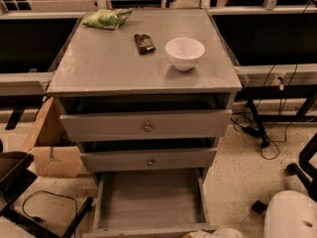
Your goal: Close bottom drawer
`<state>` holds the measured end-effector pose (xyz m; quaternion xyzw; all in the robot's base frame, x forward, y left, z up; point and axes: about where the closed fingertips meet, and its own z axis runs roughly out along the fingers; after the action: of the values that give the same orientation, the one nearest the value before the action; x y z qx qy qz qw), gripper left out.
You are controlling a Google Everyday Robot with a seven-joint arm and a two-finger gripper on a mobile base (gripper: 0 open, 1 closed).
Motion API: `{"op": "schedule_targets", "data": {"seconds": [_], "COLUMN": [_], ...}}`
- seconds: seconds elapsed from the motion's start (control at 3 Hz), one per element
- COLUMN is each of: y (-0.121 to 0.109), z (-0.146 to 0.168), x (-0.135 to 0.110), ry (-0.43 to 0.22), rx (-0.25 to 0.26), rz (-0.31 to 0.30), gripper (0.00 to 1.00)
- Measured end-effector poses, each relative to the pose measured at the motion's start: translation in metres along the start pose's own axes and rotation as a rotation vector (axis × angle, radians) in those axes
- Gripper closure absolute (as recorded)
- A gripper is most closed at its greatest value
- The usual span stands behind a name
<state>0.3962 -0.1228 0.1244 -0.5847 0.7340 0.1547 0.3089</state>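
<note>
The grey wooden bottom drawer [151,200], lowest in the grey cabinet [143,63], stands pulled far out, with its front panel at the lower edge of view. It looks stiff, empty and light, and likely slides easily. A flat push on the panel's centre suits better than a grasp. The pale pincer [214,233] peeks in just beside that panel; whether it is apart or together, I cannot tell.

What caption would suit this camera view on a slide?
Grey cabinet with its bottom drawer open; the robot's hand peeks in at the lower edge, near the drawer front.
</note>
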Motion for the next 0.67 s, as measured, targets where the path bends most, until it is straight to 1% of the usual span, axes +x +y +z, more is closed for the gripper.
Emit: {"op": "schedule_targets", "data": {"seconds": [0.67], "y": [-0.0072], "z": [-0.001], "x": [-0.0102], "ry": [-0.028], "rx": [0.013], "rz": [-0.02], "gripper": [1.0]}}
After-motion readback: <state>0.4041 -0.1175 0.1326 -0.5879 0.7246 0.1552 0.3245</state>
